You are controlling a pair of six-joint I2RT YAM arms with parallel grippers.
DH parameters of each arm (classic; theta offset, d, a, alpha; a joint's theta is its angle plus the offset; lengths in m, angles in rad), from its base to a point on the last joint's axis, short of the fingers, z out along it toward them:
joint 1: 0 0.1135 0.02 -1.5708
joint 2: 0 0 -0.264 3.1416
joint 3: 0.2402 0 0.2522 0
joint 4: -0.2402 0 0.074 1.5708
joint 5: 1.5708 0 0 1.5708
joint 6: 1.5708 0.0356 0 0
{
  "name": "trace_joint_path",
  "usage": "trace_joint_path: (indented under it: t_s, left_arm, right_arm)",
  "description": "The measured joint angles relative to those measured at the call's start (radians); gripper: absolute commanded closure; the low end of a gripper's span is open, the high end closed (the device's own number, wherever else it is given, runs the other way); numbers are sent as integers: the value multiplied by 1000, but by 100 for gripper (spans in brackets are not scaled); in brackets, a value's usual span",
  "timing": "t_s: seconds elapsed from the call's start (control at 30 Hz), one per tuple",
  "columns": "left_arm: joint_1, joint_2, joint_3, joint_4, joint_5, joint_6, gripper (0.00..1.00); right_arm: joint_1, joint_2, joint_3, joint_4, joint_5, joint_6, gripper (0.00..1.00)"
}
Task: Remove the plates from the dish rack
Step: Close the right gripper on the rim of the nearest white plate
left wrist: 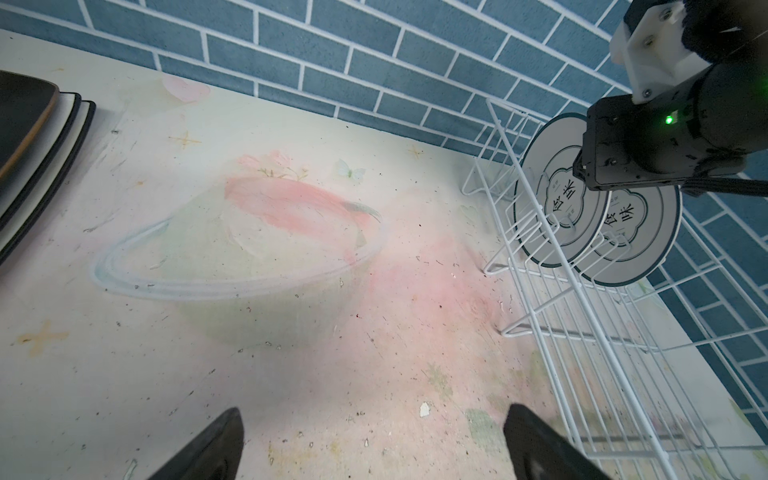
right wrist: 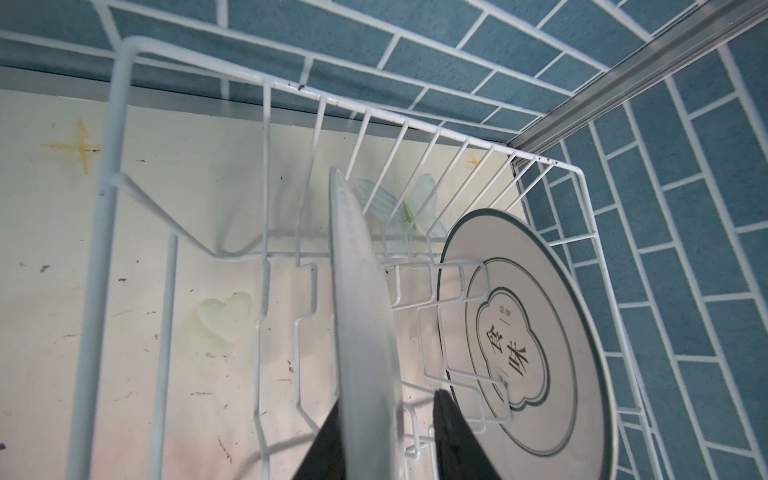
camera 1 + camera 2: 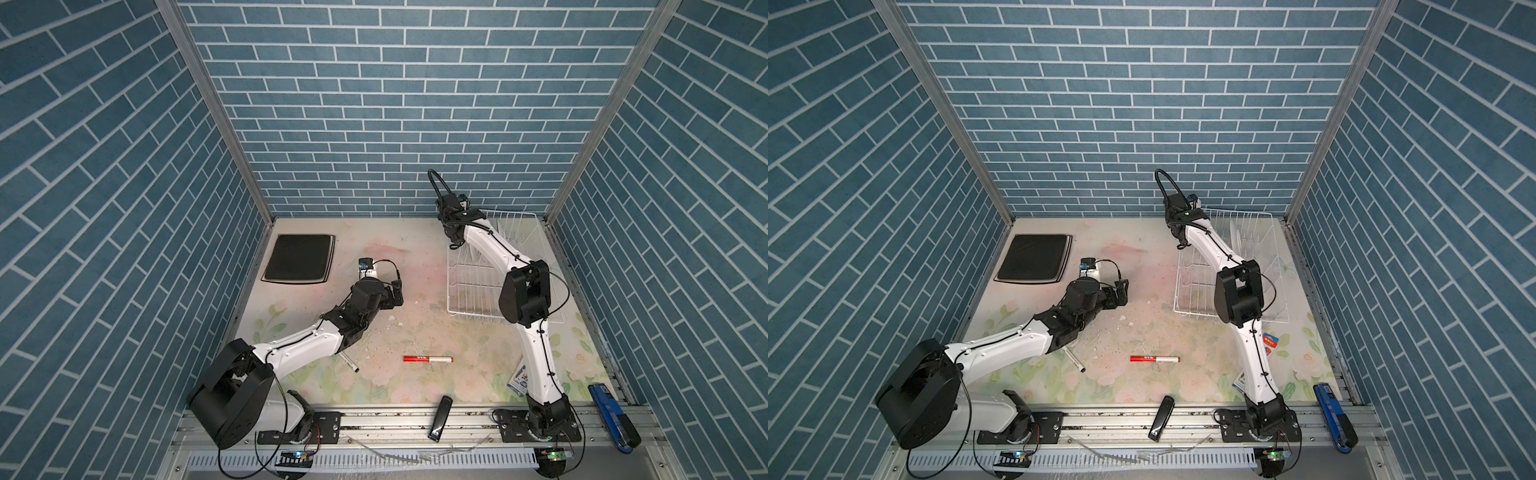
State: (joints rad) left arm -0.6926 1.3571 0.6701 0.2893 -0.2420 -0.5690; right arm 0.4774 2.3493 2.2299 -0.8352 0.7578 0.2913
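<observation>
The white wire dish rack (image 3: 469,286) (image 3: 1196,286) stands at the back right. Two round white plates with dark rims stand upright in it, one nearer (image 2: 361,311) (image 1: 552,232) and one farther (image 2: 519,332) (image 1: 640,249). My right gripper (image 2: 388,403) reaches down into the rack and straddles the nearer plate's rim. One finger lies against the plate, and a gap shows at the other finger (image 2: 453,436). A stack of square plates (image 3: 299,257) (image 1: 25,145), black one on top, lies at the back left. My left gripper (image 1: 374,409) (image 3: 395,295) hovers open over bare table, holding nothing.
A red marker (image 3: 428,359) and a whitish pen (image 3: 349,365) lie on the floral mat. A black bar (image 3: 440,417) rests on the front rail and a blue tool (image 3: 611,415) at the front right. Small packets (image 3: 517,380) lie by the right arm's base. Brick walls enclose three sides.
</observation>
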Motion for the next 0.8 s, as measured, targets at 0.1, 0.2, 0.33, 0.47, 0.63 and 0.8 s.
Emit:
trace_joint_path:
  t_s: [0.1,0.2,0.33,0.47,0.63,0.8]
  left_arm:
    - [0,0,0,0,0,0,0]
    - [0,0,0,0,0,0,0]
    - [0,0,0,0,0,0,0]
    - [0,0,0,0,0,-1,0]
    - [0,0,0,0,0,-3,0]
    - [0,0,0,0,0,-3,0]
  right_arm:
    - [0,0,-5,2,-3,0,71]
    - [-1,4,-6,4,-3,0,71]
    - [-1,7,-10,6,-6,0,73]
    - [-1,7,-13,5,-10,1,73]
    - [-1,9,-16,6,-10,1,75]
    - [-2,10,-19,6,-10,1,76]
